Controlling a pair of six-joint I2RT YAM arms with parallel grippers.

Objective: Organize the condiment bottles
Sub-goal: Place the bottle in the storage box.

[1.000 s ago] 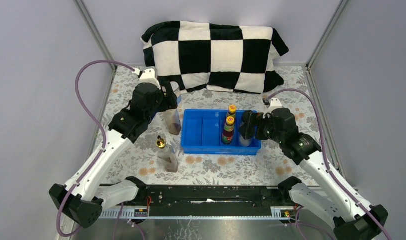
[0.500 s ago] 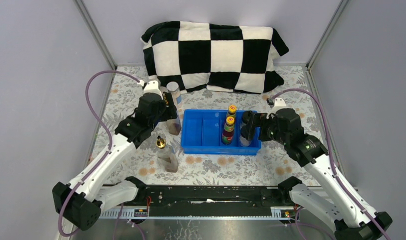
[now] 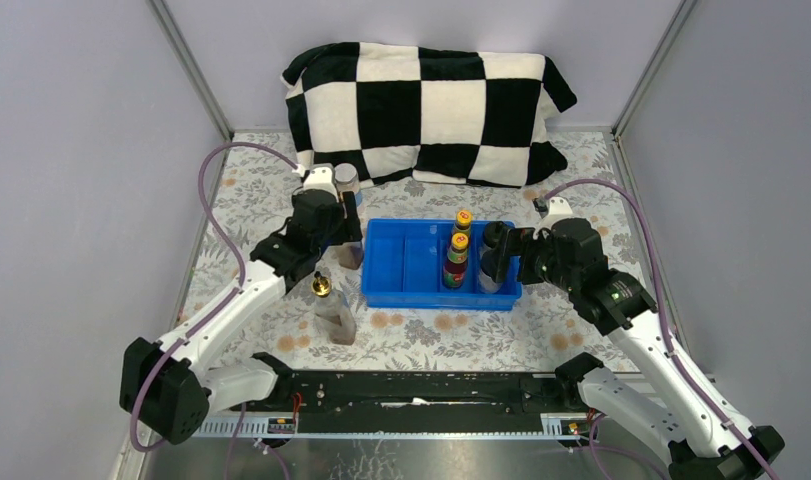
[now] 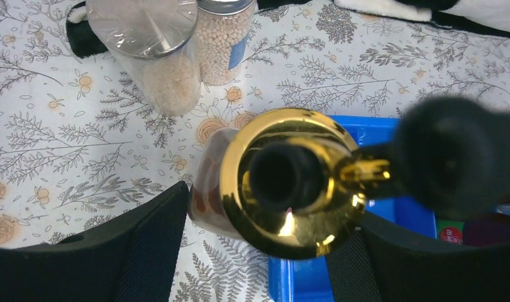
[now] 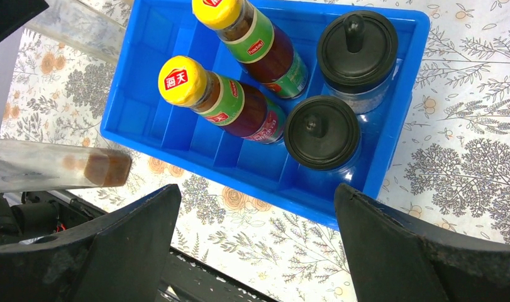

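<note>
A clear gold-topped bottle (image 3: 350, 252) with brown sauce stands just left of the blue tray (image 3: 411, 292). My left gripper (image 3: 345, 222) is over it. In the left wrist view the gold top (image 4: 290, 182) fills the gap of my left gripper (image 4: 272, 217), which is open with a finger close on each side. A second gold-topped bottle (image 3: 332, 308) stands nearer. Two grey-lidded jars (image 4: 153, 44) stand by the pillow. Two yellow-capped sauce bottles (image 5: 221, 100) and two black-capped shakers (image 5: 322, 132) stand in the tray. My right gripper (image 5: 255, 192) is open and empty at the tray's right end.
A black and white checkered pillow (image 3: 426, 110) lies along the back of the table. The tray's left compartments (image 3: 401, 262) hold nothing. The flowered tablecloth (image 3: 601, 180) covers the table, with walls on three sides.
My left arm has moved down, bringing its gripper over the gold-topped bottle beside the tray. The bottle has not moved. The right arm has barely moved.
</note>
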